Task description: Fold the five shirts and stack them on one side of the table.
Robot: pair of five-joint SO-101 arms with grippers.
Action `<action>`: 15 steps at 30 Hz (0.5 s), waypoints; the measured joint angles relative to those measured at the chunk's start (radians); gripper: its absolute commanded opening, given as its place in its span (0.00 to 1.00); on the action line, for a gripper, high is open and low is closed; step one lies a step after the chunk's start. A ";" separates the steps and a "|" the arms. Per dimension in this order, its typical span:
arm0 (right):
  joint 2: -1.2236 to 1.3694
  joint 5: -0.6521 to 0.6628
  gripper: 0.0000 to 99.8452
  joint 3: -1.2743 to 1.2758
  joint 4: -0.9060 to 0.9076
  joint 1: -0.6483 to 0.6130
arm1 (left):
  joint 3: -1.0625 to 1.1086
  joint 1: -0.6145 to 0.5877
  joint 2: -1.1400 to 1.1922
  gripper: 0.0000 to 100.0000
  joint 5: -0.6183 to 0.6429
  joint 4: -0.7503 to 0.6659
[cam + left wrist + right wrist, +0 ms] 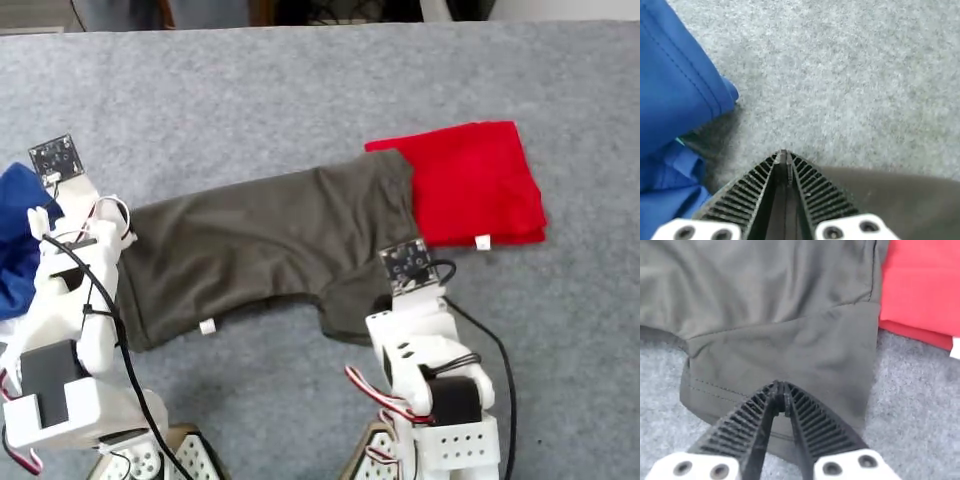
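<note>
We see the olive shirt [260, 240] spread flat across the middle of the high view. It runs from the left arm [70, 300] at the lower left up to the red shirt [470, 185] at the upper right. One sleeve points down toward the lower centre of the frame and ends just in front of the right arm [425, 360]. A small white tag [207, 326] sits at the shirt's lower edge, left of centre.

The right gripper [780, 390] sits over that sleeve, close to its hem. Its jaws are closed, with the ribbed tips meeting. No cloth is pinched between them.

The left gripper [784, 156] is at the olive shirt's left end. Its jaws are also closed tip to tip, with nothing visible between them. The edge of the olive shirt lies just beside it and bare counter [250, 90] lies ahead of the tips. It does not have hold of the fabric.

The red shirt is folded into a neat rectangle in the upper right of the high view, and its left edge touches the olive shirt's right end. The blue shirt [15, 240] lies bunched at the far left edge of the frame, just beside the left arm and near the olive shirt's left end.

The counter is covered in grey felt-like material. Black cables run down along both arms toward the bottom of the frame.
</note>
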 measured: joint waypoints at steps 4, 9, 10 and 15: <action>0.054 0.032 0.02 -0.063 0.000 0.000 | 0.000 0.000 0.002 0.03 0.000 0.000; 0.281 0.044 0.01 -0.256 -0.044 0.000 | 0.000 0.000 0.002 0.03 0.000 0.000; 0.345 0.072 0.01 -0.298 -0.054 -0.006 | 0.000 0.000 0.002 0.03 0.000 0.000; 0.695 0.272 0.01 -0.443 -0.196 -0.054 | 0.000 0.000 0.002 0.03 0.000 0.000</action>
